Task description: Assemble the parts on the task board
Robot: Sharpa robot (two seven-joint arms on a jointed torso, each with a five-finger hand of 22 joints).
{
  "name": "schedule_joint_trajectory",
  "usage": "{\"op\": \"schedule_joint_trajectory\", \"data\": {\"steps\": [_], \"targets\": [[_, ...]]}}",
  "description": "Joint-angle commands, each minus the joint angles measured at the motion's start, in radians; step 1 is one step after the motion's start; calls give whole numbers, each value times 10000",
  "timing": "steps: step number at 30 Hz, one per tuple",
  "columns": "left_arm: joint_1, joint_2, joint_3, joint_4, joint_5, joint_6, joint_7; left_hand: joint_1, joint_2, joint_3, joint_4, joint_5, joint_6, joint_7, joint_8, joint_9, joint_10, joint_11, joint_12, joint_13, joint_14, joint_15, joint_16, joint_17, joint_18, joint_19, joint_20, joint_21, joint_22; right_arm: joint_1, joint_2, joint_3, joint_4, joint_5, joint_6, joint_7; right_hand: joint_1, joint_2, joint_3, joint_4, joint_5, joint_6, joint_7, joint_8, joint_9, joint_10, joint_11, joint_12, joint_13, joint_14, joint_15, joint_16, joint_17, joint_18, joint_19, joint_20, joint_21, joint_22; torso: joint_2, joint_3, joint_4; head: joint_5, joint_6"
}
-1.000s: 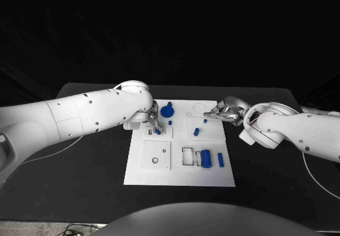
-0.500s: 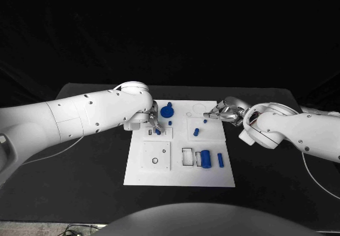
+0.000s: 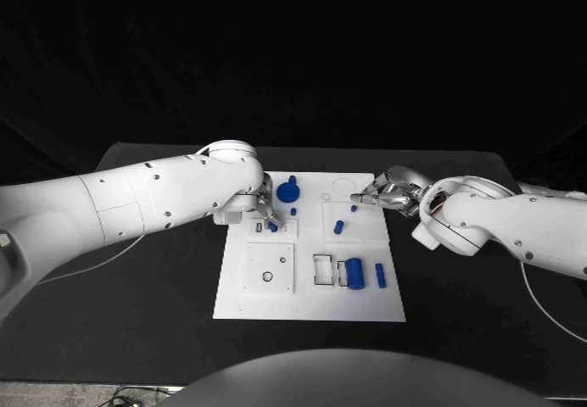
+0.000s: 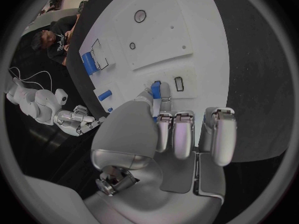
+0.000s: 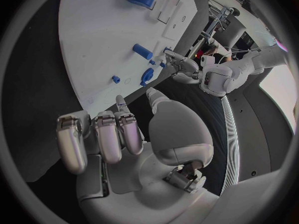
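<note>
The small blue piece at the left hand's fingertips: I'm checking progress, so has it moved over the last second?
No. The small blue piece sits at the same slot on the white board, with the left hand above it.

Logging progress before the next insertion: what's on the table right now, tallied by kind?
Large blue parts: 2 (disc, cylinder)
Small blue parts: 5, one pinched by the left hand
White task board: 1
Total: 8
</note>
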Motion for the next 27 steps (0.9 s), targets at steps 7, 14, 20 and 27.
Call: {"op": "schedule_joint_trajectory", "data": {"steps": [7, 14, 20, 27], "targets": [[-4, 9, 0, 6, -123, 114, -97, -1763, -556, -1031, 3, -745, 42, 132, -142, 9, 1088, 129, -37, 2613, 1054, 107, 26, 2629, -75, 1034, 26, 24, 2635, -5, 5, -1, 3, -94, 133, -4, 58, 42, -38, -1, 43, -13, 50, 35, 15, 1038, 81, 39, 2632, 1043, 86, 41, 2627, -68, 1047, 94, 45, 2629, -2, -5, 5, -4, 0], [-6, -24, 0, 43, -157, -7, -102, -2319, -661, -1413, 7, -852, 47, 152, -165, 54, 1088, 144, -37, 2613, 1054, 121, 26, 2629, -75, 1034, 33, 24, 2635, -6, 5, -1, -2, -95, 140, -13, 58, 42, -38, -1, 43, -13, 50, 35, 15, 1038, 81, 39, 2632, 1043, 86, 41, 2627, -68, 1047, 94, 45, 2629, 3, -2, 9, -4, 8], [-6, -119, 1, 139, -260, -354, -49, -2573, -468, -1556, 2, -855, 118, 136, -137, 102, 1088, 129, -37, 2613, 1054, 106, 26, 2629, -75, 1034, 55, 24, 2635, -12, 0, -1, -8, -95, 139, -7, 58, 42, -38, -1, 43, -13, 50, 35, 15, 1038, 81, 39, 2632, 1043, 86, 41, 2627, -68, 1047, 94, 45, 2629, 1, -2, 14, 4, 16], [-3, -394, 8, 408, -457, -1108, 271, -2741, -300, -1741, -3, -929, 232, 96, -88, 161, 1088, 91, -37, 2613, 1054, 65, 26, 2629, -75, 1034, 94, 24, 2635, -26, -3, -1, -19, -96, 126, 5, 58, 42, -38, -1, 43, -13, 50, 35, 15, 1038, 81, 39, 2632, 1043, 86, 41, 2627, -68, 1047, 94, 45, 2629, -6, -3, 17, 33, 76]]}}
